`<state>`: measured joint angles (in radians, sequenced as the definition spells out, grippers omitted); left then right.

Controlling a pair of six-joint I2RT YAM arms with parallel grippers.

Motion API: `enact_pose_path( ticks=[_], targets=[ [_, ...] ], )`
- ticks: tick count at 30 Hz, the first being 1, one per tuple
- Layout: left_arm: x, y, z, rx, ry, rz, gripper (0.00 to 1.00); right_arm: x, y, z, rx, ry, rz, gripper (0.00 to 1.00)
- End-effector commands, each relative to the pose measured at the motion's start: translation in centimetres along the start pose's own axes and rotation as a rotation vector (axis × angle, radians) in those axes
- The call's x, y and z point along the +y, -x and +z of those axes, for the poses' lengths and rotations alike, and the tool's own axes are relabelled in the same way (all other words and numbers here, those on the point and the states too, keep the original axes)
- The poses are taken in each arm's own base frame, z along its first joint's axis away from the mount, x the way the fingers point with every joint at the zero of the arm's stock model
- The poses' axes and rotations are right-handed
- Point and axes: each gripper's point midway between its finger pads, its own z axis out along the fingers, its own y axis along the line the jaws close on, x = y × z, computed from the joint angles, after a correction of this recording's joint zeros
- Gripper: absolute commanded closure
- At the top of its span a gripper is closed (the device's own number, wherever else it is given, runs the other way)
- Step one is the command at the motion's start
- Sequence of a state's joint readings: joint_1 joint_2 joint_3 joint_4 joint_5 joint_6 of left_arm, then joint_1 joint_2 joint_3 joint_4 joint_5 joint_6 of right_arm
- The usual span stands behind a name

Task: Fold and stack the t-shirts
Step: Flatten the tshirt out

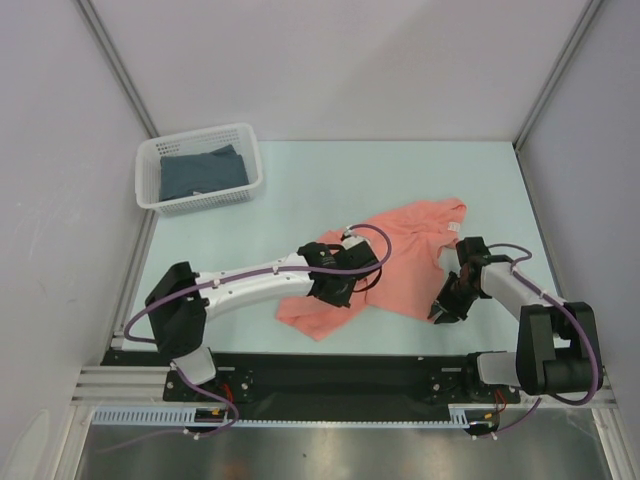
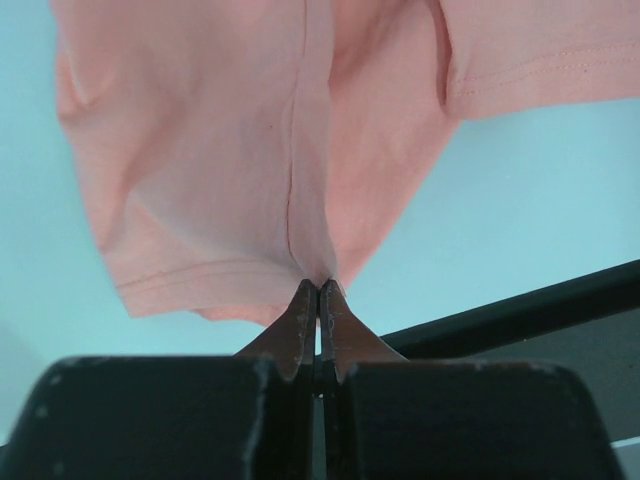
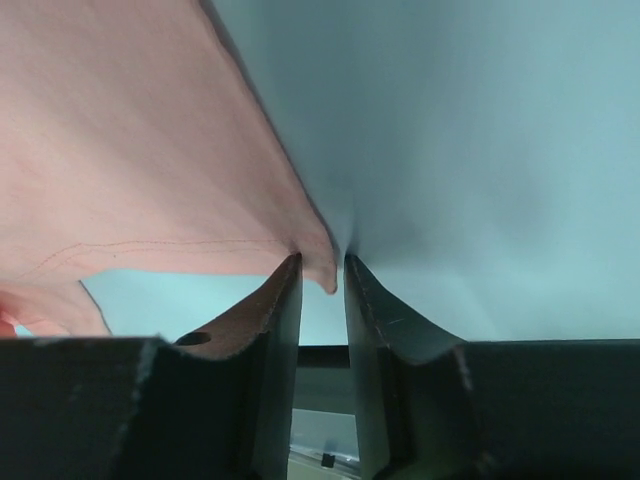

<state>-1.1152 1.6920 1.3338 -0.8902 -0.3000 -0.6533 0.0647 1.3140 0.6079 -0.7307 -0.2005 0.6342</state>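
A salmon-pink t-shirt [image 1: 410, 240] lies crumpled on the pale green table, between the two arms. My left gripper [image 1: 338, 285] is over the shirt's near left part. In the left wrist view it [image 2: 318, 285] is shut on a pinched fold of the shirt [image 2: 230, 150], which hangs from its tips. My right gripper [image 1: 447, 308] is at the shirt's near right edge. In the right wrist view its jaws [image 3: 322, 262] stand a little apart, with a corner of the shirt [image 3: 130, 150] between them, touching the left finger [image 3: 285, 290].
A white basket [image 1: 255, 175] at the far left of the table holds a folded dark blue garment [image 1: 203, 170]. The black base rail [image 1: 340, 372] runs along the near edge. White walls enclose the left, back and right sides.
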Motion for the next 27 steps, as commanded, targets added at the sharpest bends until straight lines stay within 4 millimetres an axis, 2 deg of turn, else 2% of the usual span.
enact_pose_path(
  ticks=[1, 4, 5, 6, 7, 9, 11, 12, 13, 15, 16, 17, 18, 19, 20, 21, 22, 23, 25, 26, 27],
  targets=[
    [0.5, 1.4, -2.2, -0.069, -0.002, 0.002, 1.0, -0.2, 0.5, 0.9, -0.03, -0.004, 0.014, 0.74],
    [0.7, 1.4, -2.3, -0.073, 0.0, 0.002, 1.0, -0.5, 0.1, 1.1, -0.027, -0.008, 0.024, 0.75],
    [0.7, 1.4, -2.3, -0.075, 0.003, 0.002, 1.0, -0.6, -0.1, 1.1, -0.026, -0.009, 0.028, 0.78],
    [0.8, 1.4, -2.4, -0.075, 0.005, 0.005, 1.0, -0.6, 0.0, 1.2, -0.033, -0.006, 0.031, 0.83],
    [1.1, 1.6, -2.5, -0.084, 0.018, 0.003, 1.0, -0.5, 0.2, 1.1, -0.044, -0.006, 0.032, 1.0],
    [1.6, 2.0, -2.8, -0.1, 0.036, 0.006, 1.0, 0.2, 1.7, 0.4, -0.107, 0.005, 0.033, 1.0],
    [3.5, 3.2, -3.7, -0.139, 0.098, 0.014, 1.0, 1.7, 3.8, -1.0, -0.183, 0.042, 0.015, 1.0],
    [4.5, 4.0, -4.2, -0.164, 0.131, 0.013, 1.0, 3.5, 6.4, -3.4, -0.282, 0.076, -0.014, 1.0],
    [5.6, 5.7, -5.4, -0.218, 0.174, 0.012, 1.0, 4.8, 8.2, -5.4, -0.348, 0.103, -0.029, 1.0],
    [8.4, 8.3, -7.7, -0.309, 0.231, 0.039, 1.0, 6.3, 11.1, -8.6, -0.438, 0.1, -0.056, 1.0],
    [9.4, 9.5, -8.8, -0.362, 0.252, 0.04, 1.0, 9.5, 14.2, -13.9, -0.558, 0.175, -0.077, 1.0],
    [12.0, 11.1, -10.9, -0.436, 0.32, 0.061, 1.0, 9.6, 16.0, -16.1, -0.627, 0.148, -0.068, 1.0],
    [12.5, 13.3, -12.1, -0.534, 0.325, 0.041, 1.0, 10.7, 17.4, -18.2, -0.67, 0.16, -0.082, 1.0],
    [15.3, 14.1, -13.7, -0.576, 0.408, 0.091, 1.0, 12.2, 19.2, -22.6, -0.756, 0.199, -0.103, 1.0],
    [16.3, 15.3, -14.7, -0.625, 0.437, 0.092, 1.0, 12.4, 21.0, -25.4, -0.82, 0.219, -0.084, 1.0],
    [17.0, 17.0, -16.2, -0.699, 0.455, 0.086, 1.0, 12.8, 22.2, -26.3, -0.826, 0.225, -0.079, 1.0],
    [17.9, 18.0, -17.5, -0.745, 0.485, 0.091, 1.0, 13.3, 22.9, -28.4, -0.867, 0.251, -0.093, 1.0],
    [19.7, 18.8, -19.0, -0.761, 0.558, 0.15, 1.0, 14.7, 23.6, -33.0, -0.966, 0.315, -0.111, 1.0],
    [21.6, 20.1, -22.7, -0.865, 0.622, 0.124, 1.0, 15.3, 24.5, -37.2, -1.068, 0.368, -0.123, 1.0],
    [22.5, 21.3, -25.2, -0.94, 0.661, 0.13, 1.0, 15.9, 24.4, -39.0, -1.095, 0.41, -0.14, 1.0],
    [22.7, 22.0, -27.0, -1.004, 0.666, 0.126, 1.0, 16.1, 24.1, -42.7, -1.17, 0.463, -0.147, 1.0]
  ],
)
